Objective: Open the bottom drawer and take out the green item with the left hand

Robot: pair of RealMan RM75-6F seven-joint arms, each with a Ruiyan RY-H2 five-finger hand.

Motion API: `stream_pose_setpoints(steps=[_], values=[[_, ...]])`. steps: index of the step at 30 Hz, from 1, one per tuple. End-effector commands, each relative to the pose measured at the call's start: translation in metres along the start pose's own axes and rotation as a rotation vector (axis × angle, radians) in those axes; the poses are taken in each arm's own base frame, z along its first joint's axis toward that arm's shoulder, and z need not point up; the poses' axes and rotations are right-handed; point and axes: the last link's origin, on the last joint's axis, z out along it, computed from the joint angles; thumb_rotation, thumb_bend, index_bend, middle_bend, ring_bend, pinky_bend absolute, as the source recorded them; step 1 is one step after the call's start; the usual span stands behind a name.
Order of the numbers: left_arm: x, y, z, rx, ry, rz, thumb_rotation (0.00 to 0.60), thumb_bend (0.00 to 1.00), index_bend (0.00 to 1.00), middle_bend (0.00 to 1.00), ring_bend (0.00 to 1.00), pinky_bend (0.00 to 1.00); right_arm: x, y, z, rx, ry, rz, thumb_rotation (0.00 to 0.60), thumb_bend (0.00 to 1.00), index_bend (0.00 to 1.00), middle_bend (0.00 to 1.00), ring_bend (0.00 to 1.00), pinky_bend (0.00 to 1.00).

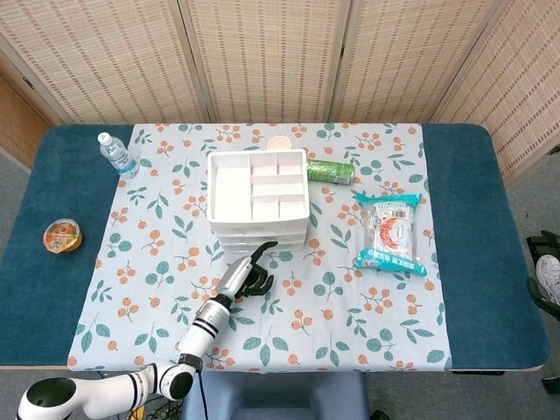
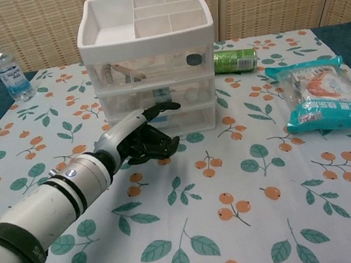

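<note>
Jelly cup (image 1: 63, 235): far left on the blue desk (image 1: 35, 289), off the patterned cloth (image 1: 350, 324)
Water bottle (image 1: 116, 154): upright, rear left corner of the cloth
Left hand (image 1: 248, 273): low in front of the drawer unit (image 1: 258, 199); one of its fingers (image 2: 159, 108) is extended to the front of the lower drawers, the rest curled under; holds nothing
Bottom drawer (image 2: 161, 125): shut; contents blurred through the clear front, green item not discernible
Top tray: open compartments, white
Green can (image 1: 330, 171): on its side, just beside the unit's rear right
Snack bag (image 1: 391, 233): flat on the cloth, right of the unit
Right hand: not visible in either view
</note>
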Motion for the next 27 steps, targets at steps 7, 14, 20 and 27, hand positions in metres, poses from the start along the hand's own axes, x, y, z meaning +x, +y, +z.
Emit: stream_pose_setpoints(steps=[7, 14, 20, 27], values=[[-0.0003, 0.0000, -0.0008, 0.003, -0.004, 0.004, 0.600, 0.51, 0.00, 0.88, 0.94, 1.00, -0.0010, 0.0011, -0.0002, -0.004, -0.003, 0.000, 0.600, 0.36, 0.13, 0.23, 0.22, 0.25], [0.0009, -0.0003, -0.0017, 0.006, -0.005, 0.011, 0.600, 0.51, 0.00, 0.88, 0.94, 1.00, -0.0018, 0.0023, -0.0001, -0.007, -0.005, 0.001, 0.600, 0.36, 0.13, 0.23, 0.22, 0.25], [0.0023, -0.0002, -0.0040, 0.006, 0.004, 0.012, 0.600, 0.51, 0.00, 0.88, 0.94, 1.00, -0.0032, 0.0025, 0.0004, -0.006, -0.007, 0.005, 0.600, 0.36, 0.13, 0.23, 0.22, 0.25], [0.0000, 0.0009, -0.0031, 0.010, -0.007, 0.000, 0.600, 0.51, 0.00, 0.88, 0.94, 1.00, -0.0036, 0.0036, -0.0004, -0.009, -0.008, 0.005, 0.600, 0.36, 0.13, 0.23, 0.22, 0.25]])
